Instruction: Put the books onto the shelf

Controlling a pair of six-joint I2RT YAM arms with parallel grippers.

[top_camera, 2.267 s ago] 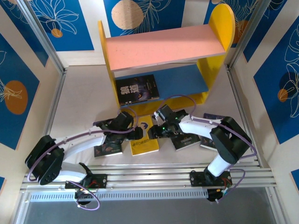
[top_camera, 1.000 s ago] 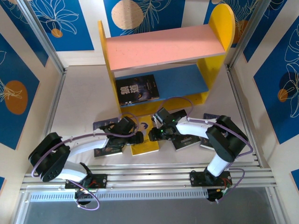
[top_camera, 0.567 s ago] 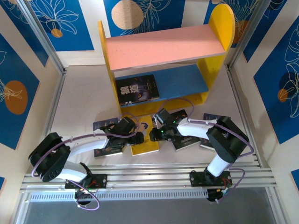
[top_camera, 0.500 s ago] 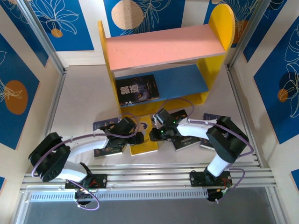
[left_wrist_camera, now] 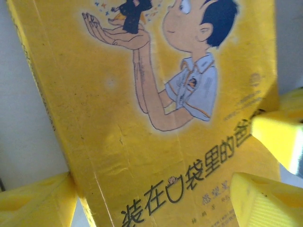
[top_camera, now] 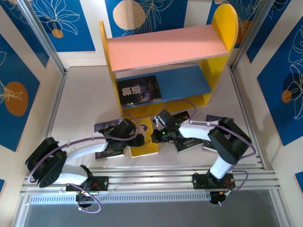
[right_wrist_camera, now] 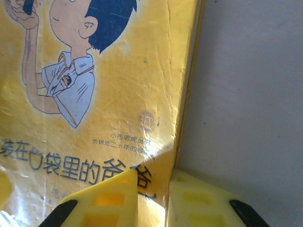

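Note:
The yellow book [top_camera: 143, 147] with the cartoon boy lies on the table in front of the shelf [top_camera: 165, 47]. My right gripper [top_camera: 157, 137] is shut on the book's right edge. In the right wrist view, the cover [right_wrist_camera: 94, 94] is pinched and curled up between the fingers [right_wrist_camera: 104, 198]. My left gripper [top_camera: 138, 138] is open at the book's left side. In the left wrist view it stands over the cover [left_wrist_camera: 142, 118], one finger [left_wrist_camera: 35, 201] beside the spine. A black book [top_camera: 138, 91] lies on the blue lower board [top_camera: 184, 82].
Dark books lie flat on the table at the left [top_camera: 110, 150], under the right arm [top_camera: 190, 143] and further right [top_camera: 214, 119]. An aluminium rail [top_camera: 151, 177] runs along the near edge. Blue patterned panels wall in both sides and the back.
My right gripper has closed on the yellow book's right edge. The book has shifted slightly left. The left arm's elbow has sunk lower; its jaws stay open.

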